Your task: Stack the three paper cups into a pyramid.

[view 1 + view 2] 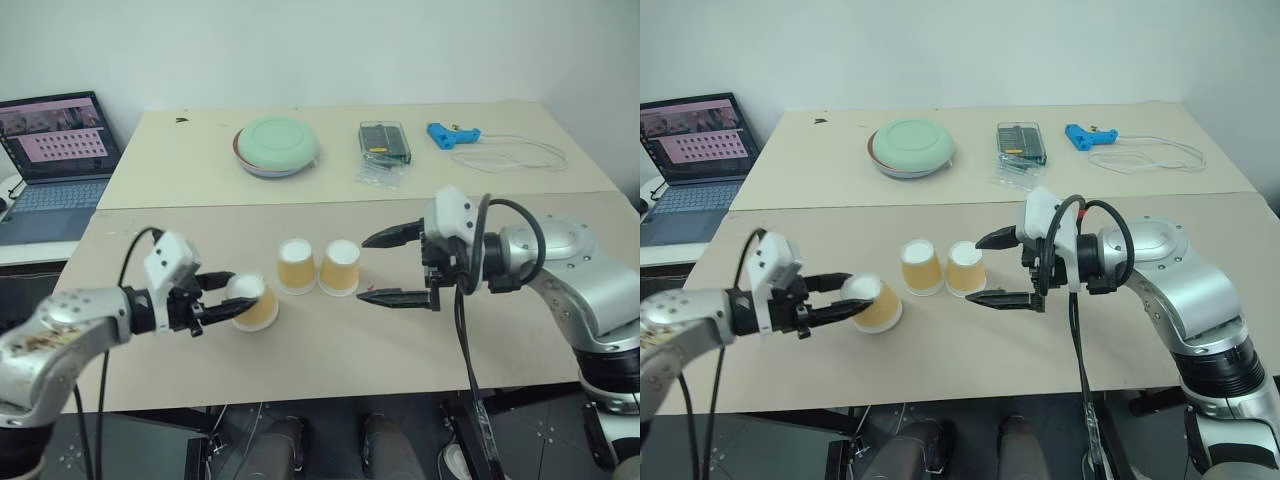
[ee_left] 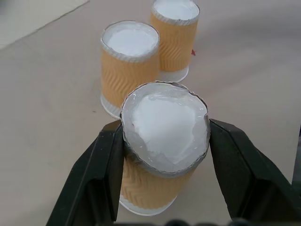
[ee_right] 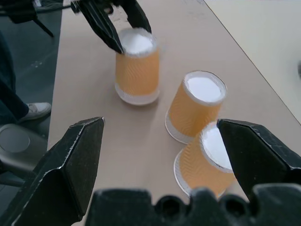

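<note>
Looking from my far left, I see an open grey laptop (image 1: 55, 160) at about ten o'clock, on a side surface beside the pale beige tabletop (image 1: 330, 380). At my eight o'clock, the left gripper (image 1: 228, 300) has its two black fingers clamped on the first small yellow-orange paper cup (image 1: 254, 303), upside down with its white base uppermost; the left wrist view shows a finger pressed against each side of it near that top end, squeezing the rim a little out of round. I cannot tell whether this cup stands on the table or hangs just above it. Just to its right, near the middle of the table, the other two yellow-orange paper cups (image 1: 296, 265) (image 1: 340, 267) stand inverted side by side, touching or nearly so, apart from the held one. Behind them at twelve o'clock lies a wide pale-green bowl (image 1: 277, 145), upside down. At about three o'clock from the pair, the right gripper (image 1: 382, 268) sits with its jaws spread wide and empty, pointing leftward at the cups. Farther back, at one o'clock, are a clear plastic box (image 1: 385, 141) and a blue tool (image 1: 452, 135) with a white cord (image 1: 520, 155).
</note>
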Robot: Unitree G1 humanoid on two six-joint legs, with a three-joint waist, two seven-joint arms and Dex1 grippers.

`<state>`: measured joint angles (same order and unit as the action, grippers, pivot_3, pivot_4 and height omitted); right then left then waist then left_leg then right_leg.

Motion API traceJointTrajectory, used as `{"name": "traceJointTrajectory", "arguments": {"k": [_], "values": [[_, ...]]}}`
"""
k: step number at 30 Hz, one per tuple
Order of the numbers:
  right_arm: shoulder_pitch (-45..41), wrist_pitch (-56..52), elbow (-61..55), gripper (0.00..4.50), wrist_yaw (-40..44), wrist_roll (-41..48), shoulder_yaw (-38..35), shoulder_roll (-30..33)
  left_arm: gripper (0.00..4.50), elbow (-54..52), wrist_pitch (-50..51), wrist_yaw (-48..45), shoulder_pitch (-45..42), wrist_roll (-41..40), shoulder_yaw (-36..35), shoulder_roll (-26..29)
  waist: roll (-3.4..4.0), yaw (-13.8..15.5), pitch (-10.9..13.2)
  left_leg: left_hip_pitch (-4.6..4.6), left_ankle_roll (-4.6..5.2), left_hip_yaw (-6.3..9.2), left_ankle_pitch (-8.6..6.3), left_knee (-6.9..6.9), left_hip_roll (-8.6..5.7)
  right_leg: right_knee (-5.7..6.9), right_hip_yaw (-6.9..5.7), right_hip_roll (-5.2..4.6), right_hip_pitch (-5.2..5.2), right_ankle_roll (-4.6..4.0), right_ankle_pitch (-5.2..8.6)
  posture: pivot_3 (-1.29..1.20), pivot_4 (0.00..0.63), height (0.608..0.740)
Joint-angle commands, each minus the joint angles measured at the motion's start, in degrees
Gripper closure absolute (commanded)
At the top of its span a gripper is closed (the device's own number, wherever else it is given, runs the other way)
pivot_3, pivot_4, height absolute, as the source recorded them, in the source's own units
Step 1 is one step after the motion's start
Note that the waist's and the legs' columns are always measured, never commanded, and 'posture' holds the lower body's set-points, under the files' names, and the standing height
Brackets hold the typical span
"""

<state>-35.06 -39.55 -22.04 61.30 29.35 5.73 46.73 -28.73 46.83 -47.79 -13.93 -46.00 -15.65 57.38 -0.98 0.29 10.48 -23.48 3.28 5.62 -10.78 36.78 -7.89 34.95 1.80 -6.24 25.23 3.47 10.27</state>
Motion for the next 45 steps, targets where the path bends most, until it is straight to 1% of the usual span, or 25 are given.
{"name": "traceJointTrajectory", "arguments": {"k": [1, 3, 5, 7, 9, 11, 14, 17, 21, 22, 26, 31, 34, 39, 45], "values": [[-0.6, 1.61, -0.42, 0.0, 0.04, -0.35, -1.89, 0.94, 2.23, -0.12, 3.03, -1.78, -5.67, -6.99, -5.58, 3.03, 0.0, 0.02, 0.0, 0.02, 0.0, 0.0, 0.0, 0.0, 0.0, -0.01, 0.0, -0.01, 0.0, 0.01, 0.01, 0.0, 0.15, 0.739], [-0.29, 1.74, -0.52, 0.0, 0.04, -0.45, -2.11, 1.16, 2.23, 1.91, 5.04, -3.0, -11.48, -11.55, -7.46, 5.38, -0.03, 0.02, 0.02, -0.03, 0.02, 0.0, -0.01, -0.01, -0.01, 0.01, 0.01, 0.0, 0.05, 0.0, 0.0, 0.0, 0.15, 0.739], [0.01, 1.75, -0.45, 0.0, -0.25, -0.56, -2.26, 1.07, 2.23, 5.12, 4.81, -5.44, -19.0, -13.32, -6.42, 7.15, -0.06, 0.01, 0.04, -0.06, 0.02, 0.01, 0.0, 0.0, -0.01, 0.03, -0.01, 0.04, 0.09, -0.05, -0.04, 0.0, 0.15, 0.739], [0.19, 1.68, -0.41, 0.0, -0.86, -0.5, -2.44, 0.68, 2.23, 9.02, 3.94, -6.64, -24.64, -12.11, -2.84, 6.37, -0.07, 0.03, 0.04, -0.04, 0.02, 0.0, 0.0, 0.01, -0.02, 0.06, 0.0, 0.03, 0.06, -0.07, -0.05, 0.0, 0.15, 0.739], [0.37, 1.65, -0.4, 0.0, -1.47, -0.62, -2.49, 0.28, 2.23, 12.4, 1.6, -8.3, -27.73, -8.07, 1.8, 4.78, -0.04, 0.02, 0.03, 0.04, 0.01, 0.0, 0.0, 0.03, -0.03, 0.04, -0.03, 0.01, -0.04, -0.05, -0.05, 0.0, 0.15, 0.739], [0.73, 1.71, -0.61, 0.0, -1.85, -0.82, -2.41, 0.07, 2.23, 16.84, -3.59, -10.96, -30.84, -1.62, 7.89, 1.86, -0.04, 0.04, 0.02, 0.21, 0.01, -0.02, 0.0, 0.02, -0.05, 0.05, 0.0, -0.01, -0.2, 0.04, 0.01, 0.0, 0.15, 0.739], [1.01, 1.46, -0.98, 0.0, -2.52, -0.75, -2.67, -0.16, 2.23, 25.88, -6.94, -14.27, -36.34, 3.83, 14.59, -4.1, -0.11, 0.23, 0.06, 0.18, -0.05, -0.02, 0.04, 0.02, -0.03, 0.04, -0.01, 0.01, -0.21, 0.03, 0.0, 0.0, 0.15, 0.739], [1.42, 0.9, -1.53, 0.0, -3.23, -0.46, -3.25, -0.17, 2.23, 33.93, -10.1, -18.06, -39.91, 9.2, 20.02, -8.95, -0.2, 0.28, 0.08, 0.0, -0.02, -0.02, 0.05, 0.09, -0.06, 0.02, -0.01, 0.03, -0.07, -0.29, -0.26, 0.0, 0.15, 0.739], [2.75, -0.1, -2.96, 0.0, -4.21, -0.07, -4.12, 0.52, 2.23, 45.38, -14.63, -22.96, -45.72, 15.6, 24.78, -14.76, -0.22, 0.2, 0.08, -0.19, 0.13, -0.01, 0.03, 0.13, -0.1, 0.02, 0.0, 0.02, 0.11, -0.31, -0.31, 0.0, 0.15, 0.739], [3.04, -0.32, -3.18, 0.0, -4.46, 0.08, -4.5, 0.54, 2.23, 48.01, -15.1, -24.22, -47.36, 16.53, 25.58, -16.26, -0.24, 0.19, 0.1, -0.3, 0.31, -0.02, 0.12, 0.15, -0.1, 0.03, 0.01, 0.02, 0.23, -0.32, -0.31, 0.0, 0.15, 0.739], [3.66, -0.83, -3.54, 0.0, -5.42, 0.09, -4.86, 0.64, 2.23, 55.3, -18.25, -28.44, -51.15, 20.62, 27.29, -19.88, -0.27, 0.11, 0.11, -0.47, 0.4, -0.02, 0.17, 0.18, -0.11, 0.06, 0.02, 0.02, 0.43, -0.32, -0.32, 0.0, 0.15, 0.739], [4.33, -1.23, -3.81, 0.0, -6.41, -0.31, -4.55, 0.57, 2.23, 58.2, -18.07, -33.4, -54.79, 22.48, 27.52, -21.97, -0.27, -0.44, 0.11, -0.58, 0.47, -0.02, 0.22, 0.23, -0.1, 0.13, 0.06, 0.02, 0.57, -0.32, -0.33, 0.0, 0.15, 0.739], [4.36, -1.25, -3.8, 0.0, -6.78, -0.35, -4.29, 0.27, 2.23, 59.34, -18.66, -35.22, -55.99, 23.93, 27.29, -22.01, -0.27, -0.57, 0.11, -0.84, 0.52, -0.02, 0.25, 0.46, -0.11, 0.26, 0.05, 0.03, 0.82, -0.3, -0.36, 0.0, 0.15, 0.739], [4.23, -0.79, -3.28, 0.0, -7.23, -0.68, -3.73, -0.08, 2.23, 59.93, -18.24, -37.54, -57.59, 25.47, 27.05, -21.94, -0.27, -0.82, 0.11, -0.86, 0.54, -0.02, 0.25, 0.55, -0.11, 0.31, 0.05, 0.03, 0.82, -0.29, -0.38, 0.0, 0.15, 0.739], [3.71, -0.46, -2.81, 0.0, -7.48, -0.96, -3.2, -0.7, 2.23, 57.46, -17.01, -40.48, -55.73, 26.82, 28.15, -21.48, -0.27, -1.07, 0.11, -0.86, 0.55, -0.03, 0.25, 0.57, -0.11, 0.34, 0.05, 0.04, 0.82, -0.28, -0.38, 0.0, 0.15, 0.739]]}}
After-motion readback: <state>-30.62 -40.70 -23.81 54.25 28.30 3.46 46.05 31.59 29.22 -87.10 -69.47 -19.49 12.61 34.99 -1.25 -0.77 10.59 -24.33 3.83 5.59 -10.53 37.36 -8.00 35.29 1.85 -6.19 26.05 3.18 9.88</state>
